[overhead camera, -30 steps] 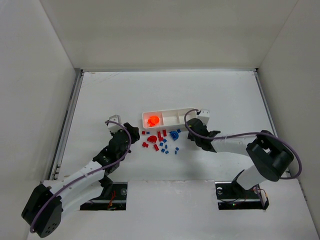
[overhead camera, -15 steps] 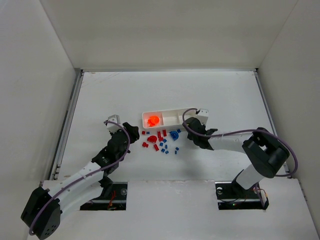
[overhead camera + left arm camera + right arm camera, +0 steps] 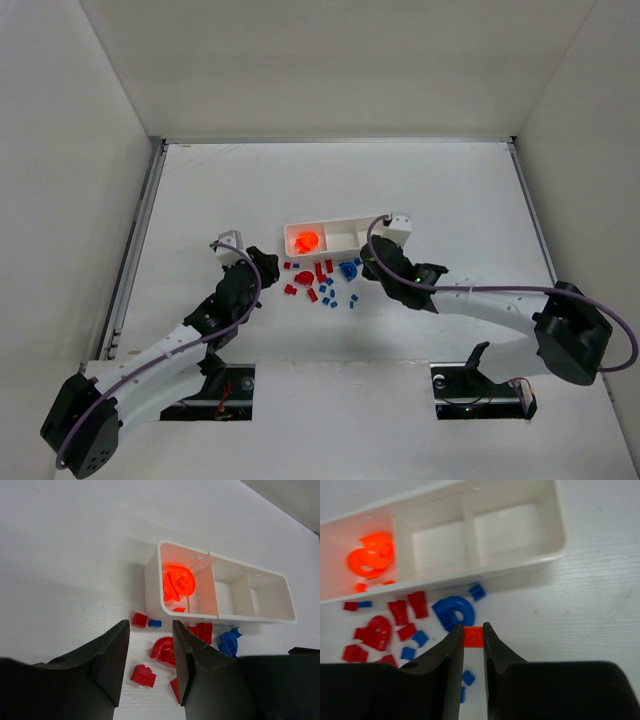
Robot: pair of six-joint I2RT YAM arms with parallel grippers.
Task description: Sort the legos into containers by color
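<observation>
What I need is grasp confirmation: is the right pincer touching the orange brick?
Touching. Right wrist view: the orange brick sits clamped in the right pincer, filling its gap with no space either side.

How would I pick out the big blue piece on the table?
Find the white tray; loose pieces lie scattered along its near side. Before the middle compartment sits a blue arch-shaped piece. It is the only large blue one; the other blues are tiny bricks.
</observation>
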